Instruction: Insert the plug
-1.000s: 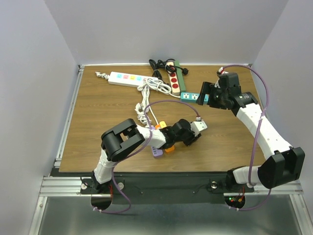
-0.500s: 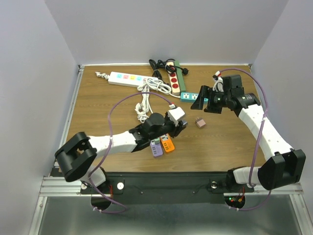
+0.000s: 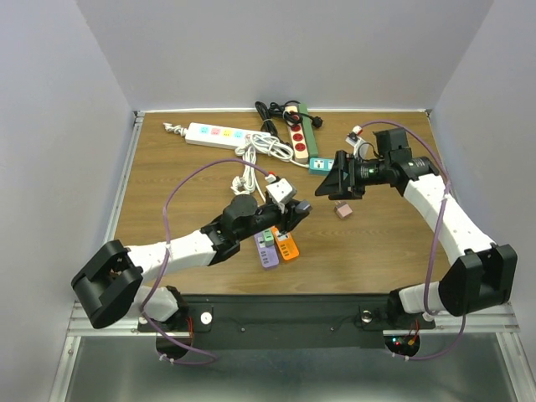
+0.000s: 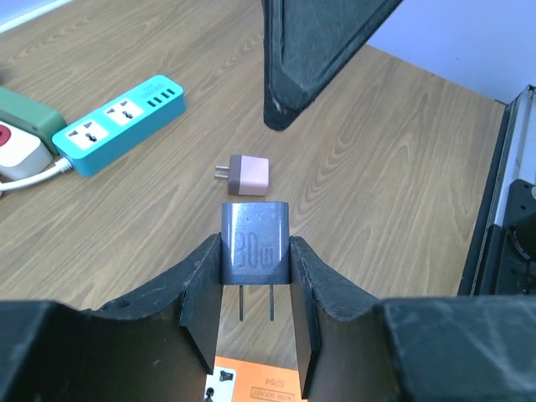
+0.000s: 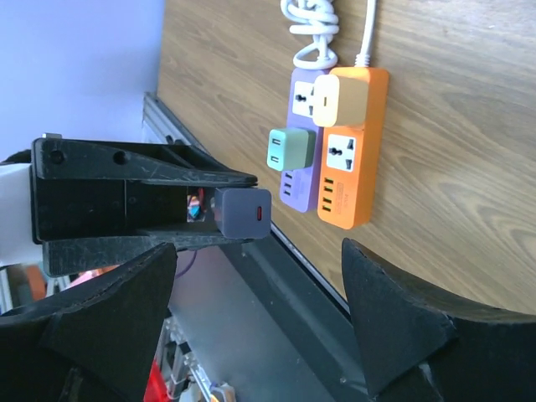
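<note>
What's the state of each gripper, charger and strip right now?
left gripper: shut on blue charger
right gripper: open, empty
blue charger: gripped, prongs bare
pink charger: unplugged, lying on its side
green charger: plugged into purple strip
yellow plug: seated in orange strip
teal strip: sockets empty

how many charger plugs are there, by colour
dark blue charger: 1
pink charger: 1
green charger: 1
yellow charger: 1
total: 4
</note>
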You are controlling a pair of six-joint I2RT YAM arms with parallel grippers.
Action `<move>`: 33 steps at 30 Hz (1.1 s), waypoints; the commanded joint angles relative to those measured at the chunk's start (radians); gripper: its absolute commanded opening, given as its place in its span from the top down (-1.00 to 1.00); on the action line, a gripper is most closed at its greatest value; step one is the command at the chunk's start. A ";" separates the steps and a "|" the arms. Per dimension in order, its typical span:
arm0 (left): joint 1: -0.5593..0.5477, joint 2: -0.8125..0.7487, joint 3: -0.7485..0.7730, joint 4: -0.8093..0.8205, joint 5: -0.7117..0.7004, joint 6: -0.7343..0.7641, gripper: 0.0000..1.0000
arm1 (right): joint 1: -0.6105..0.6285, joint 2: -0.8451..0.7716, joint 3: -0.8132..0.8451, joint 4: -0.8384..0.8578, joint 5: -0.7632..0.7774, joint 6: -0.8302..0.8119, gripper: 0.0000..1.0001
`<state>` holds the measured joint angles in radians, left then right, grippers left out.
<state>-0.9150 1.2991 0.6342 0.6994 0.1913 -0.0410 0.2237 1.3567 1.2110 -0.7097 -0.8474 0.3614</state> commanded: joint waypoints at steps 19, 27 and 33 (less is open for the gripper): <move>-0.004 -0.064 -0.011 0.089 -0.009 -0.034 1.00 | 0.146 0.096 -0.004 0.171 -0.075 0.073 -0.53; -0.004 -0.064 -0.018 0.087 -0.024 -0.036 1.00 | 0.189 0.101 -0.014 0.190 -0.059 0.093 -0.14; -0.004 -0.070 -0.025 0.086 -0.033 -0.034 1.00 | 0.189 0.093 -0.033 0.190 -0.064 0.096 0.29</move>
<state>-0.9146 1.2694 0.6239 0.7193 0.1707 -0.0723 0.4110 1.4681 1.1934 -0.5659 -0.8864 0.4477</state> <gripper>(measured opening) 0.432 0.481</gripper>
